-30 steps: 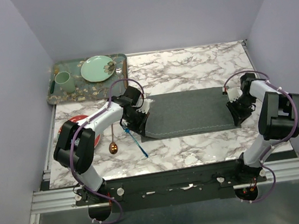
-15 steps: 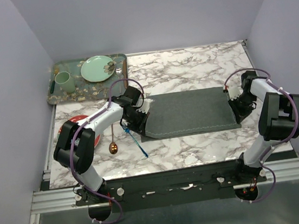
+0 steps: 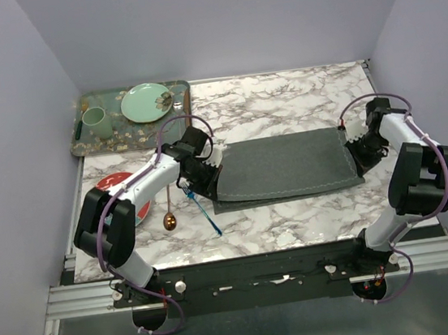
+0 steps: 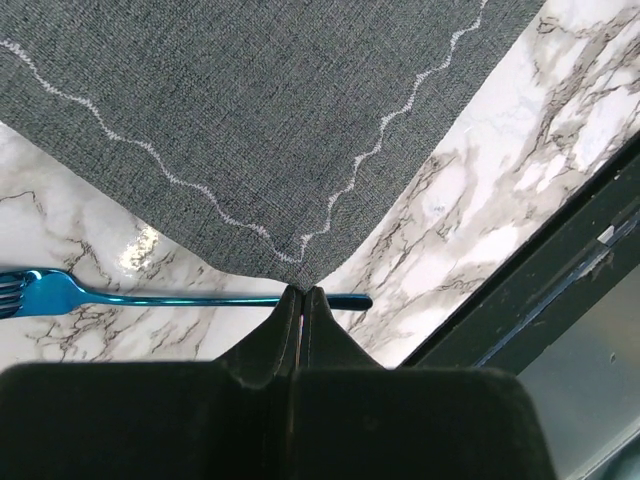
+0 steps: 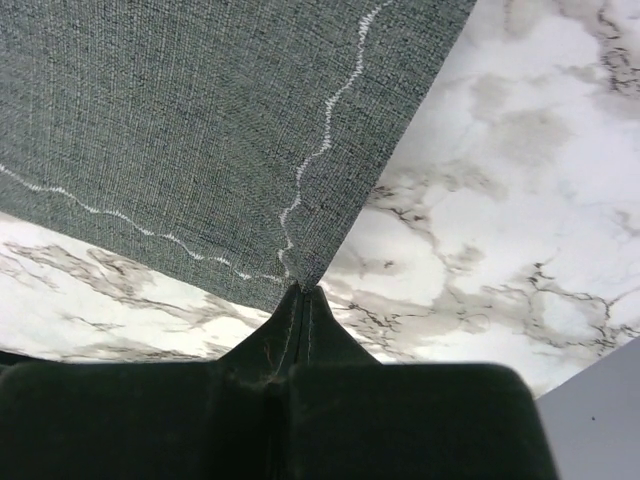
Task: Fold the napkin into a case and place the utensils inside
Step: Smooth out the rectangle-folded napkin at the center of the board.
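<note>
The dark grey napkin (image 3: 285,165) lies stretched across the middle of the marble table, its near edge lifted off the surface. My left gripper (image 3: 212,187) is shut on the napkin's near left corner (image 4: 296,275). My right gripper (image 3: 357,161) is shut on its near right corner (image 5: 300,268). The blue fork (image 3: 202,208) lies on the marble just below the left corner, also seen under the left gripper (image 4: 302,291) as the fork (image 4: 150,296). The copper spoon (image 3: 169,213) lies left of the fork, bowl toward me. No case is formed.
A patterned green tray (image 3: 181,100) at the back left holds a green cup (image 3: 95,123) and a green plate (image 3: 146,102). A red plate (image 3: 120,185) sits under the left arm. The table's front rail (image 3: 261,273) runs along the bottom.
My right gripper has closed on the napkin's near right corner and lifted it. The left gripper has raised its corner too, so the near edge now bows up off the table.
</note>
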